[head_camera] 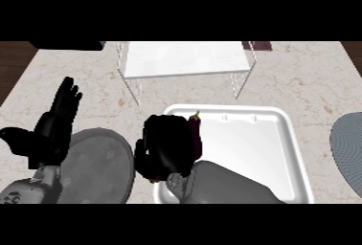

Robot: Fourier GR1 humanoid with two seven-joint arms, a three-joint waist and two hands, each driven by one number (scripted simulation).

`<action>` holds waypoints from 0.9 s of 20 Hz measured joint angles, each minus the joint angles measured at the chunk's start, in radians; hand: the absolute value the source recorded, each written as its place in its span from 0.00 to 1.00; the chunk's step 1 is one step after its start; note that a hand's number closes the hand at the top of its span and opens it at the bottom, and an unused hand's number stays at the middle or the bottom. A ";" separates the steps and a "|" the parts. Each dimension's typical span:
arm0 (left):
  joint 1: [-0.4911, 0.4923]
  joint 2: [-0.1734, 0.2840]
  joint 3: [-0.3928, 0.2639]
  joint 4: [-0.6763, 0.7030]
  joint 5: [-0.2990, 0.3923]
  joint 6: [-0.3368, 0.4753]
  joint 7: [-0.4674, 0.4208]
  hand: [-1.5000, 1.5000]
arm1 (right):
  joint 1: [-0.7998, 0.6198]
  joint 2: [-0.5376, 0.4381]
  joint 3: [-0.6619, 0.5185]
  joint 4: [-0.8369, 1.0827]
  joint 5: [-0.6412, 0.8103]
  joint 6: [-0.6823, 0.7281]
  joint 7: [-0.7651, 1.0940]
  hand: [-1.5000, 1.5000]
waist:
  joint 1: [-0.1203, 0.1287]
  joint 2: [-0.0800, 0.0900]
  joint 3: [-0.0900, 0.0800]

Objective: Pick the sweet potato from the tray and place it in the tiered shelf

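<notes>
The sweet potato (196, 136) is a dark purple, elongated vegetable with a small stem tip pointing away from me. It lies at the left side of the white tray (262, 143). My right hand (166, 146) comes in from the lower edge over the tray's left rim. Its fingers curl round the sweet potato and hide most of it. I cannot tell whether the vegetable is lifted off the tray. The tiered shelf (187, 60), white with clear legs, stands at the back centre. My left hand (56, 124) rests open at the left, fingers up.
A round grey plate (99, 167) lies at the lower left, just beside the tray. Another grey round plate (350, 153) is cut off by the right edge. A dark object (67, 45) sits at the back left corner.
</notes>
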 measured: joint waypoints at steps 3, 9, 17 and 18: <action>0.001 -0.011 -0.001 0.012 -0.007 0.010 -0.003 0.50 | -0.061 0.000 -0.042 -0.051 0.032 -0.054 0.025 1.00 | -0.010 -0.003 -0.001; 0.019 -0.002 0.018 0.010 -0.005 0.003 -0.008 0.50 | -0.186 -0.003 -0.148 -0.095 0.140 -0.072 0.094 1.00 | -0.027 -0.009 -0.002; 0.029 -0.008 0.030 0.013 -0.006 -0.006 -0.017 0.50 | -0.266 -0.002 -0.261 -0.058 0.225 -0.047 0.114 1.00 | -0.032 -0.003 -0.001; 0.028 -0.014 0.027 0.015 -0.012 -0.003 -0.021 0.50 | -0.272 -0.002 -0.273 -0.049 0.236 -0.048 0.111 1.00 | -0.032 -0.002 -0.001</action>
